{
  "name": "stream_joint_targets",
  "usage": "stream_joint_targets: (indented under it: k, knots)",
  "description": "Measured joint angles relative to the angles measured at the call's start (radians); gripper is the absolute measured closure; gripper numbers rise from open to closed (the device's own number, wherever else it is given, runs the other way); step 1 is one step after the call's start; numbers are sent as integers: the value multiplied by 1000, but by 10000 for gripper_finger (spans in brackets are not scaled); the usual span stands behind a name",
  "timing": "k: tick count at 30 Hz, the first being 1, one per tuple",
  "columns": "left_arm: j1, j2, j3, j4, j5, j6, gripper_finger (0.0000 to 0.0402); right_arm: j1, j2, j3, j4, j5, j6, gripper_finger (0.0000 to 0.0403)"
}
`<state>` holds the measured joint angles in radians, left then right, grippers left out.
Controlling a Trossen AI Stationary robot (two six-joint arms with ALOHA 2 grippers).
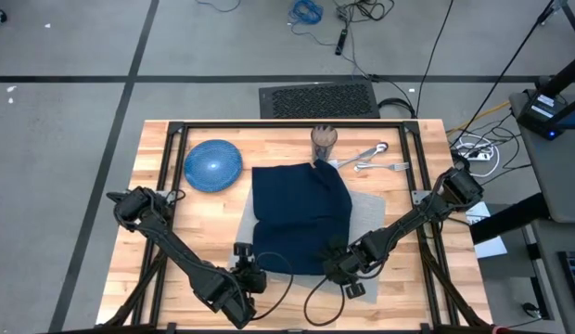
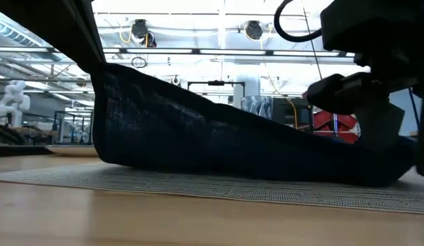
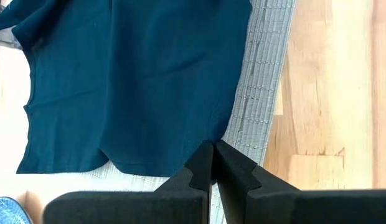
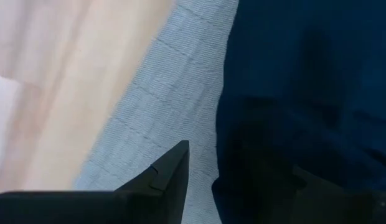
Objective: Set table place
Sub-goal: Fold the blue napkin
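Observation:
A navy napkin [image 1: 301,218] lies spread over the grey placemat [image 1: 366,209] in the middle of the wooden table [image 1: 176,241]. My left gripper [image 1: 252,263] is at the napkin's near left corner, shut on it, and the low view shows that side of the napkin [image 2: 130,109] raised. At the napkin's near right corner my right gripper [image 4: 243,180] is open, one finger [image 4: 171,168] over the placemat [image 4: 162,93] and the other over the napkin [image 4: 292,74]. I cannot tell whether it touches the cloth. My left gripper pinches the napkin's near left corner [image 3: 202,148] between its two shut fingers, slanting down from the table's near left. That corner is lifted off the placemat [image 3: 258,93]. From there the cloth slopes down to the right, where the rest lies on the placemat [image 2: 198,184].
A round blue plate [image 1: 213,165] sits at the far left of the table. A brown cup [image 1: 324,139] stands at the far middle, beside the napkin's far edge. A fork and spoon [image 1: 371,158] lie to the cup's right. Bare wood shows along the near left.

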<state>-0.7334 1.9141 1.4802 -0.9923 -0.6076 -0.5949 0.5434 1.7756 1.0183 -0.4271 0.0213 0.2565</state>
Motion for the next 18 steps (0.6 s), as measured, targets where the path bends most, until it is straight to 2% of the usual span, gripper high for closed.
stream_joint_targets:
  k: [10, 18]
  knots:
    - [-7, 0, 0, -114, 65, -71, 401, -1, -55, 0, -150, 109, 22, 275]
    - [-20, 0, 0, -132, 92, -81, 401, 0, -100, 2, -208, 145, 45, 275]
